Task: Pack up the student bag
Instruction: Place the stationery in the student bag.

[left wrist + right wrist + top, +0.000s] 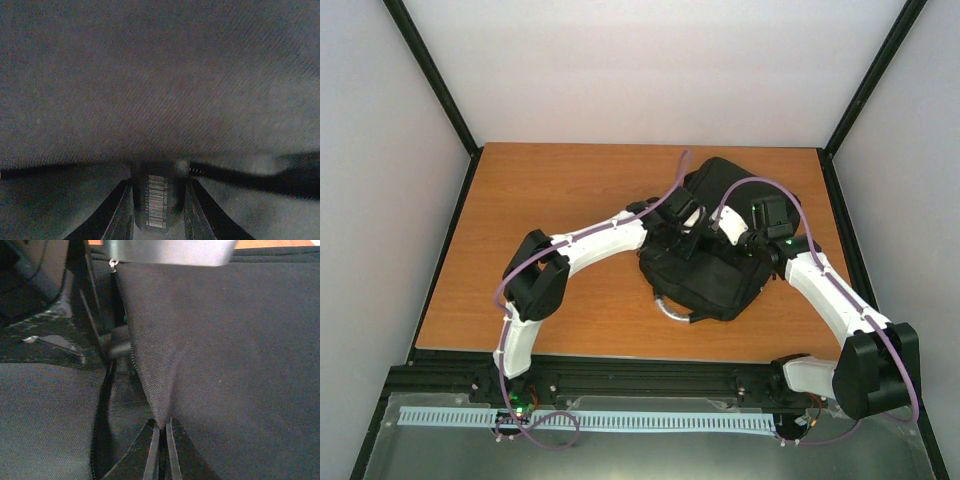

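Observation:
The student bag (712,262) is a large black backpack lying right of the table's middle, with its grey loop handle (670,308) toward me. My right gripper (162,432) is shut on a pinched fold of the bag's black fabric (165,385) beside the open zip (102,405) and holds it up. My left gripper (157,200) is inside the bag under the dark fabric (160,75). It is shut on a small dark item with a barcode label (156,200). In the top view both grippers, left (682,228) and right (738,236), sit over the bag's middle.
The bag lies on an orange wooden table (550,200) with white walls on three sides and a black frame at the edges. A silver-grey part (170,250) crosses the top of the right wrist view. The left arm's dark parts (35,295) fill its upper left.

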